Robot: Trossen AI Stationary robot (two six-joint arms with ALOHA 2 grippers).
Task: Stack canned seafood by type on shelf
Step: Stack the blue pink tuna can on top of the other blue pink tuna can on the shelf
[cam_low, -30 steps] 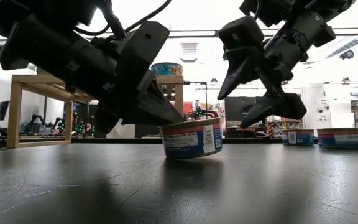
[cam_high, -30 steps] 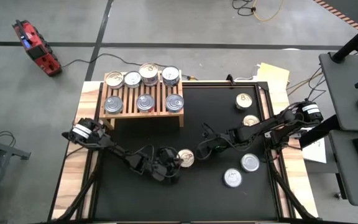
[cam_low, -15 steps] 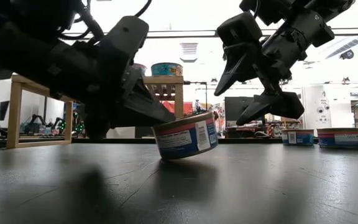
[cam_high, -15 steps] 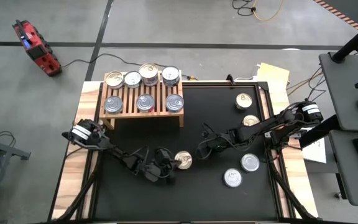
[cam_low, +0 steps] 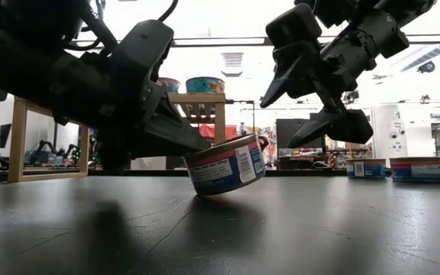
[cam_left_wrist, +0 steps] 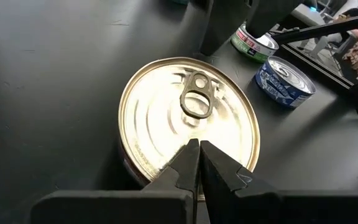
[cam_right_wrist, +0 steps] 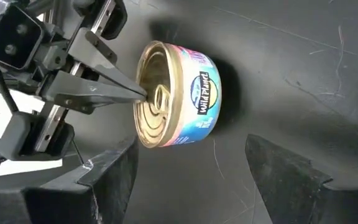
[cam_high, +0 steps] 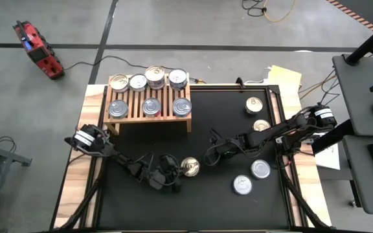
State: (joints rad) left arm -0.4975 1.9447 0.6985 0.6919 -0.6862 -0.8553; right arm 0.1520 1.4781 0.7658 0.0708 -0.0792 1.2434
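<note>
While the left gripper [cam_low: 197, 141], its fingers pressed together, bears on the gold lid of a can [cam_low: 226, 165] mid-table, the can tilts, one edge raised off the black mat [cam_low: 281, 229]. The right gripper [cam_low: 312, 107] hangs spread just beside it, likely to take the raised can for the shelf [cam_high: 149, 107].

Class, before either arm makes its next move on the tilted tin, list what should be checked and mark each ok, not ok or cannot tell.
1. Left pincer shut, tips on the gold lid: ok.
2. Tin flat on the black mat: not ok, one edge is lifted.
3. Right pincer open, hanging clear above the tin: ok.
4. Free room on the rack: cannot tell, tins fill most of its top.
5. Loose tins clear of both arms: ok.
</note>
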